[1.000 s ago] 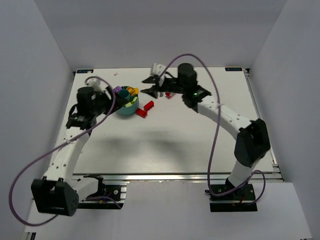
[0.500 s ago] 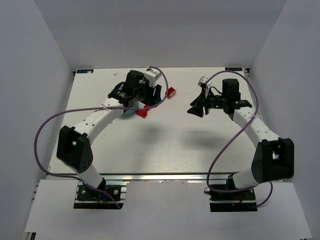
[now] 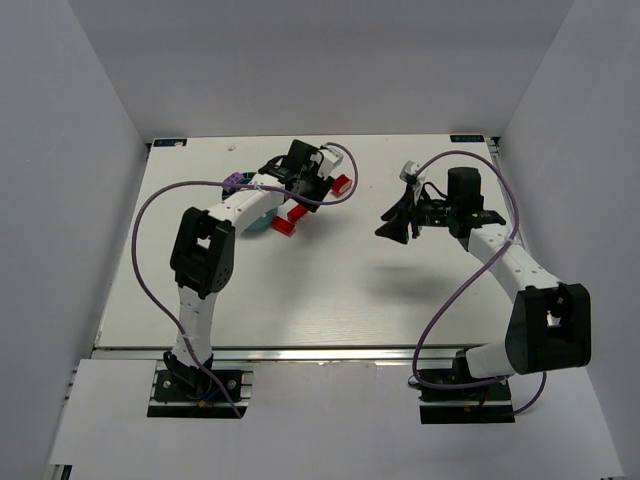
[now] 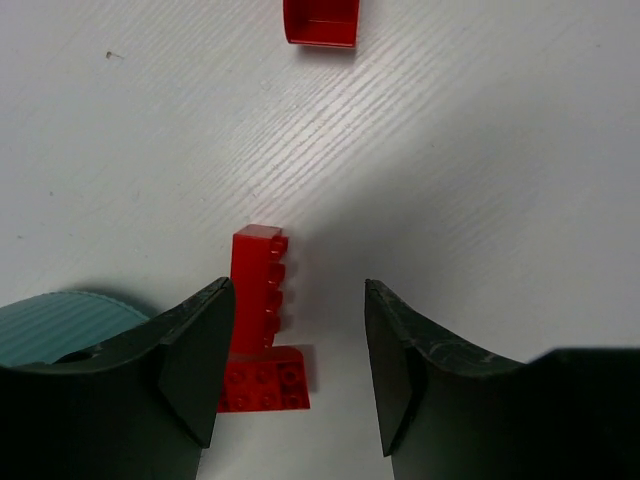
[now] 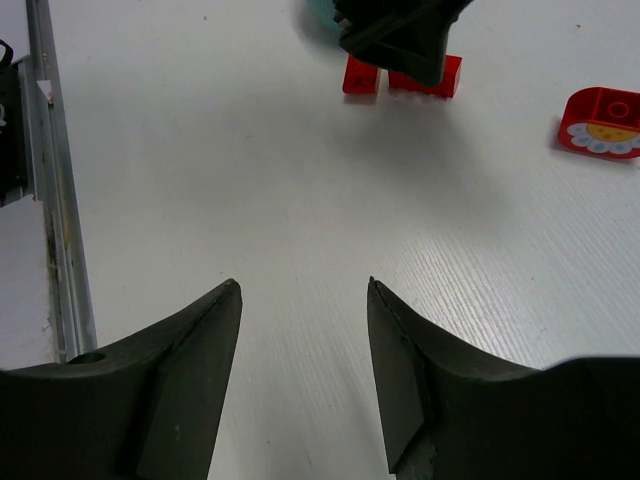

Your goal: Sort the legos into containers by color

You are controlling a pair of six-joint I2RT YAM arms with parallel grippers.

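Note:
My left gripper (image 3: pixel 303 197) is open and empty, low over the table beside two red legos. In the left wrist view a long red brick (image 4: pixel 258 288) lies just inside the left finger (image 4: pixel 200 350), with a flat red brick (image 4: pixel 265 378) at its near end. A curved red brick (image 4: pixel 320 22) lies farther on. The teal cup (image 3: pixel 256 221) is mostly hidden under the left arm; its ribbed wall (image 4: pixel 70 320) shows at the left. A purple lego (image 3: pixel 233 182) shows at the cup's far side. My right gripper (image 3: pixel 395 222) is open and empty over bare table (image 5: pixel 303 285).
The right wrist view shows the two red bricks (image 5: pixel 428 78) under the left gripper's dark fingers (image 5: pixel 400 30), and the curved red brick with a flower print (image 5: pixel 600 122) to the right. A metal rail (image 5: pixel 55 200) runs along the table edge. White walls enclose the table.
My left arm swung from left of the cup across it to the red bricks. My right arm pulled back from the bricks to the right and has since held nearly still.

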